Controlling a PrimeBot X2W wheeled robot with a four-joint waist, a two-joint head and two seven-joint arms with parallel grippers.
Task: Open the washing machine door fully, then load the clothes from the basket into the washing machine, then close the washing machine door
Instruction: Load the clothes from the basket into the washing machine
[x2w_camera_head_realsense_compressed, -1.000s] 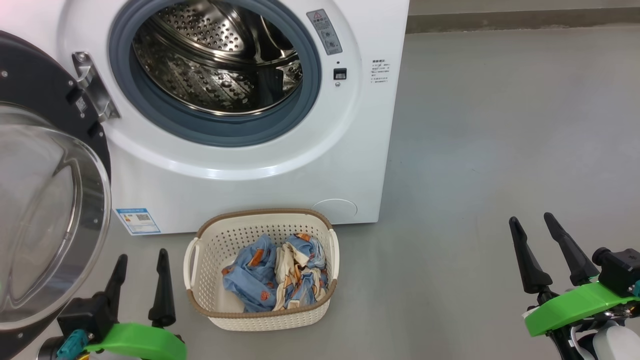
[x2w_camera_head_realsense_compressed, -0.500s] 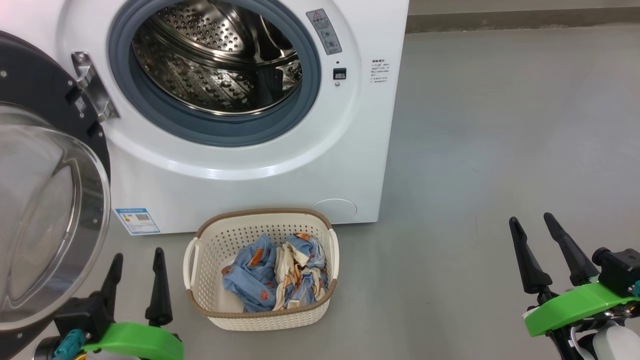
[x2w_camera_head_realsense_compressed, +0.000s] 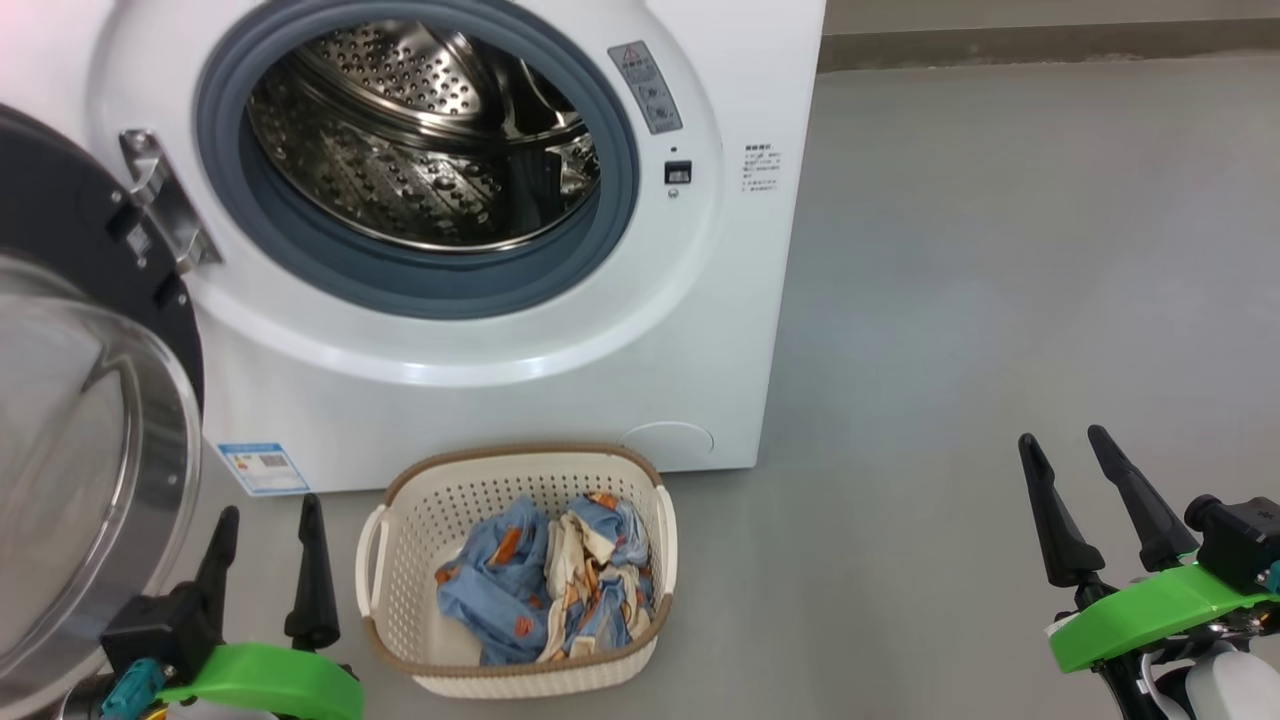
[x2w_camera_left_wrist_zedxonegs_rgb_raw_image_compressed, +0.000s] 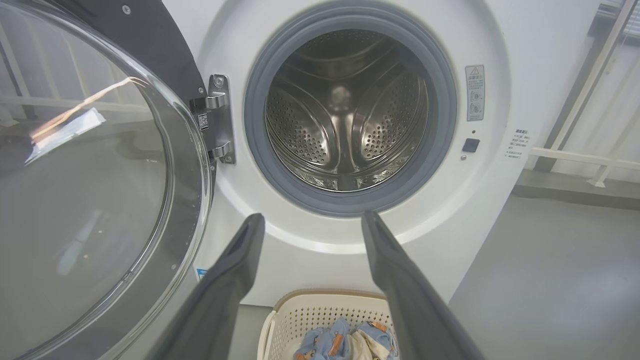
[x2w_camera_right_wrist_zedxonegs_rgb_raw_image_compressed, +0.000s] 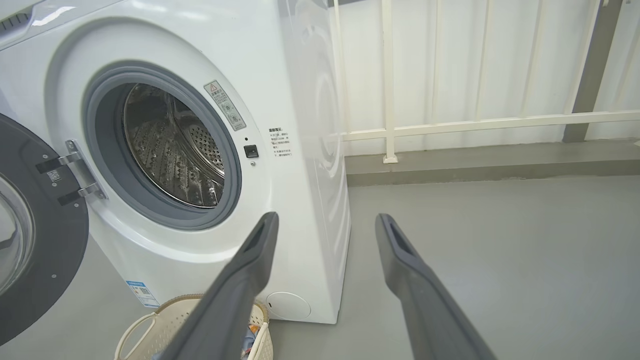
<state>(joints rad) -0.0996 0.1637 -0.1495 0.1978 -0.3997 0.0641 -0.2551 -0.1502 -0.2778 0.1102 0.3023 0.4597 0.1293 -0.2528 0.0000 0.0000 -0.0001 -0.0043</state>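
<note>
Washing machine door (x2w_camera_head_realsense_compressed: 90, 420) wide open left of basket (x2w_camera_head_realsense_compressed: 520, 455), freeing drum (x2w_camera_head_realsense_compressed: 420, 140). Clothes (x2w_camera_head_realsense_compressed: 545, 585) in basket. My left tool (x2w_camera_head_realsense_compressed: 269, 506) just beside basket, released; right tool (x2w_camera_head_realsense_compressed: 1061, 436) well right of basket, released.

White washing machine (x2w_camera_head_realsense_compressed: 480, 400) w/ grey gasket (x2w_camera_head_realsense_compressed: 430, 290), black door (x2w_camera_head_realsense_compressed: 60, 200), cream perforated basket (x2w_camera_head_realsense_compressed: 530, 682), blue-cream clothes (x2w_camera_head_realsense_compressed: 500, 590) w/ orange figures.

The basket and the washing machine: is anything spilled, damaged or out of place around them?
Nothing stands out. The basket stands upright on the floor before the washing machine, and all the clothes lie inside it, none on the floor. The washing machine door hangs open on its hinge, and the drum looks empty.
</note>
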